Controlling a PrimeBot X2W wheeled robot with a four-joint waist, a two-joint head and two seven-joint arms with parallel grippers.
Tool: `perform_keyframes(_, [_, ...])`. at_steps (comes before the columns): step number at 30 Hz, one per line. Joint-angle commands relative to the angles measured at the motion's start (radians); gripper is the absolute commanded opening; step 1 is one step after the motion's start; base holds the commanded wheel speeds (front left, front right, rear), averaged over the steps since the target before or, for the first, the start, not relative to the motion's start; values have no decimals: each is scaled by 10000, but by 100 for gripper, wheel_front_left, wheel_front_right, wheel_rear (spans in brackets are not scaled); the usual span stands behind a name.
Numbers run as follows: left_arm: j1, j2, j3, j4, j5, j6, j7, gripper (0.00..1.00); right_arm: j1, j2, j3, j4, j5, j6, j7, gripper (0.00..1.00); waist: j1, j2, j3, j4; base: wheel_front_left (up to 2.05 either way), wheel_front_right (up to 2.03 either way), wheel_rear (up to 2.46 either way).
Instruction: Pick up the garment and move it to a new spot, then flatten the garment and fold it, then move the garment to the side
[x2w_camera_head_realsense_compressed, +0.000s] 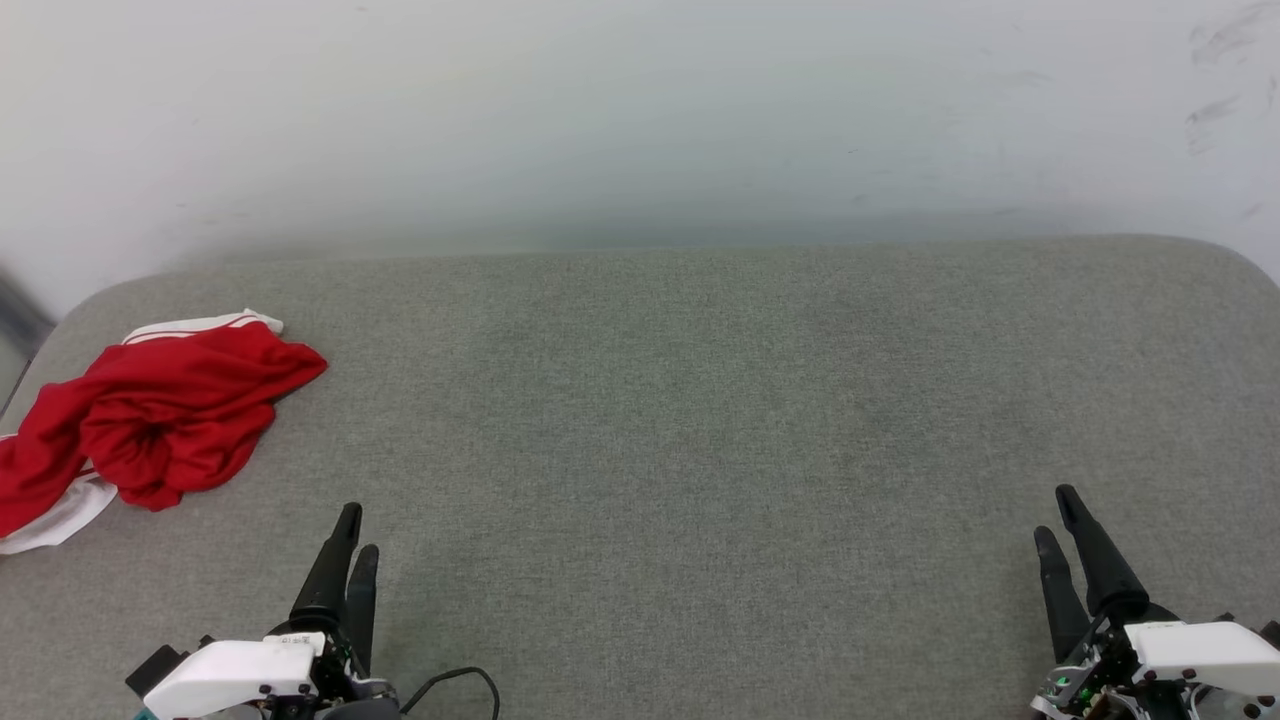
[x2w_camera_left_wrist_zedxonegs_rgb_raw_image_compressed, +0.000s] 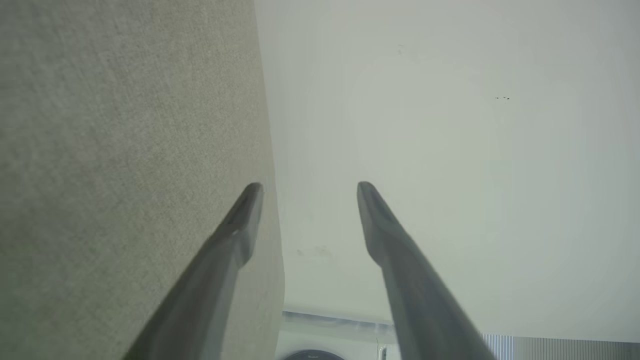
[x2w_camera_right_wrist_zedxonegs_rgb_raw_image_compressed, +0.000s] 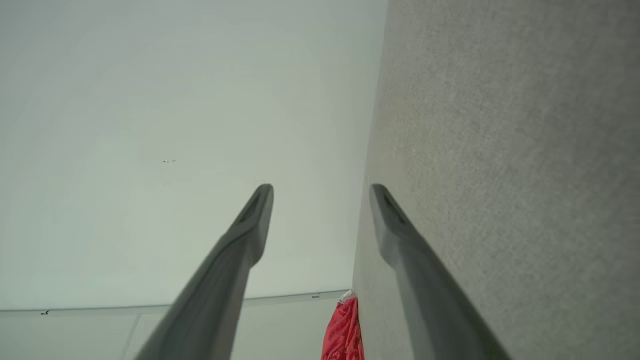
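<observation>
The garment (x2w_camera_head_realsense_compressed: 170, 420), a crumpled red shirt with white striped trim, lies bunched at the far left of the grey padded surface (x2w_camera_head_realsense_compressed: 700, 420), partly over its left edge. My left gripper (x2w_camera_head_realsense_compressed: 358, 532) hovers near the front edge, right of the garment and apart from it, fingers open and empty; the left wrist view has the same gripper (x2w_camera_left_wrist_zedxonegs_rgb_raw_image_compressed: 309, 186) with a wide gap. My right gripper (x2w_camera_head_realsense_compressed: 1054, 512) hovers at the front right, open and empty. The right wrist view shows its spread fingers (x2w_camera_right_wrist_zedxonegs_rgb_raw_image_compressed: 322, 187) and the garment (x2w_camera_right_wrist_zedxonegs_rgb_raw_image_compressed: 344, 330) far off.
A white wall (x2w_camera_head_realsense_compressed: 640, 120) rises right behind the padded surface's back edge. The surface's corners are rounded. A black cable (x2w_camera_head_realsense_compressed: 470, 682) loops beside my left wrist at the front edge.
</observation>
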Motion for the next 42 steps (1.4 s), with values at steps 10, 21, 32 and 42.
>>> perform_keyframes(10, [82,19,-19,-561,486,-2,-552,100,-73,2,255,-357,-653,2,-542,100,0,0,9,-9,0,0,0])
perform_keyframes(21, [298,23,489,-803,1520,-2,-1036,100,-63,3,288,-606,-2321,2,-1033,100,0,0,10,-10,0,0,0])
perform_keyframes(32, [251,28,1298,-1266,3261,-2,-1467,100,-130,5,206,-1300,-5323,2,-1466,100,0,0,28,4,0,0,0])
perform_keyframes(42, [307,32,1499,-2316,5670,100,-1817,100,-172,6,385,-2298,-8299,3,-1819,100,0,0,98,9,0,0,0])
